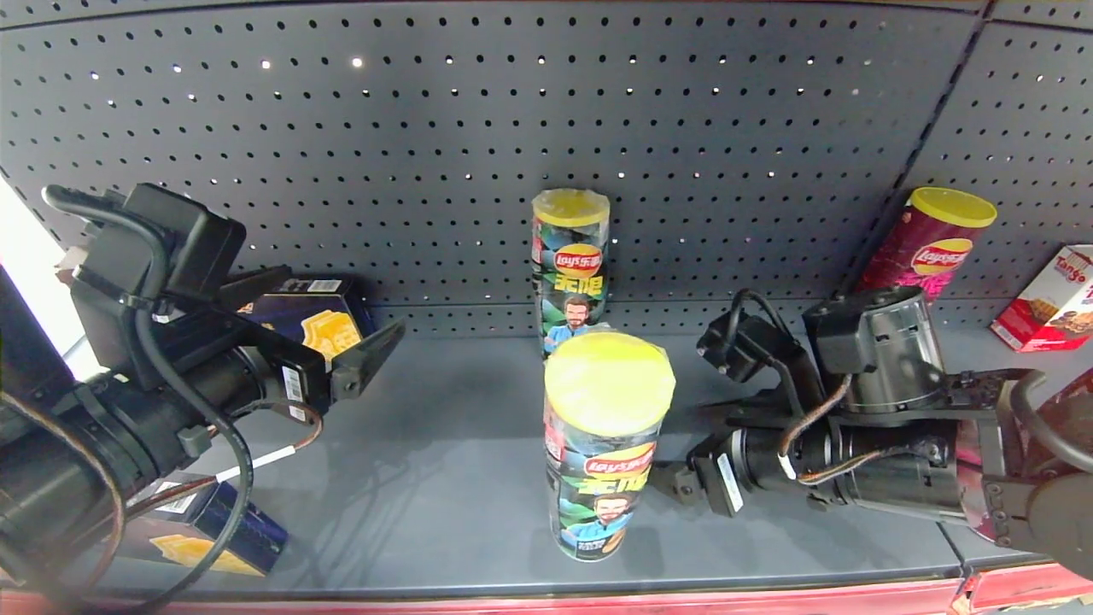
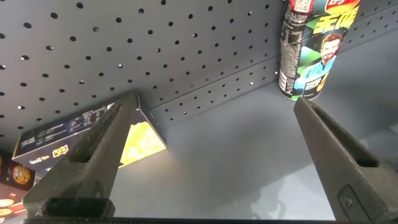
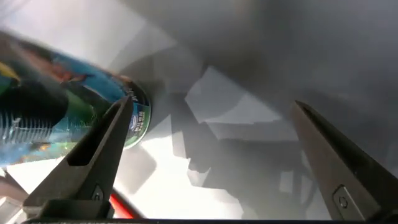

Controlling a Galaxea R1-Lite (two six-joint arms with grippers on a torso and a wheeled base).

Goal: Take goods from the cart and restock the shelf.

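While hanging low over the grey shelf (image 1: 427,478), showing the left gripper (image 2: 217,104) spread wide and gripping nothing, with a blue box (image 1: 324,320) just past one finger by the back wall. Showing the right gripper (image 3: 211,104) spread wide too, gripping nothing, just beside the front chip can (image 1: 606,444) standing upright mid-shelf. Seeing a second chip can (image 1: 570,260) standing upright behind it, near the wall.

Logo badge plus large characters on front can (image 1: 602,461) and rear can (image 1: 570,265) mid-frame, logo on maroon can (image 1: 926,243) upper right, wordmark on red box (image 1: 1046,299) at right edge.
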